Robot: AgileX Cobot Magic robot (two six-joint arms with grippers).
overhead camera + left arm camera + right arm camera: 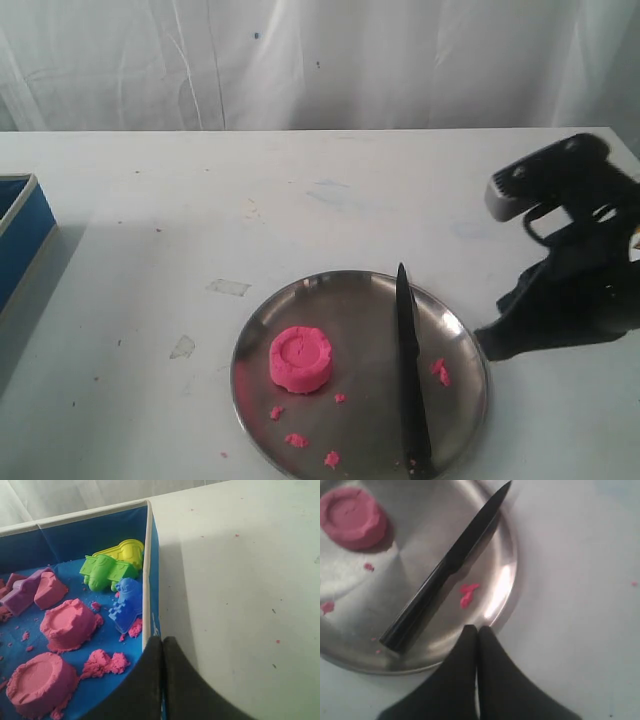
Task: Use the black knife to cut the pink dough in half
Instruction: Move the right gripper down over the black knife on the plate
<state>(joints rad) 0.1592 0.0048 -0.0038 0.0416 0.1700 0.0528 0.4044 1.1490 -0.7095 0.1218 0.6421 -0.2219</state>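
The pink dough is one whole round puck on the left part of a steel plate. On the plate's right part lies the black knife, tip toward the far side and handle at the near rim. My right gripper hovers at the plate's right rim, shut and empty, a short way from the knife. Shut and empty too, my left gripper is above the wall of a blue box; the exterior view does not show it.
The blue box sits at the table's left edge, holding pink dough lumps and green, yellow and blue moulds. Small pink crumbs lie scattered on the plate. A white curtain hangs behind the white table.
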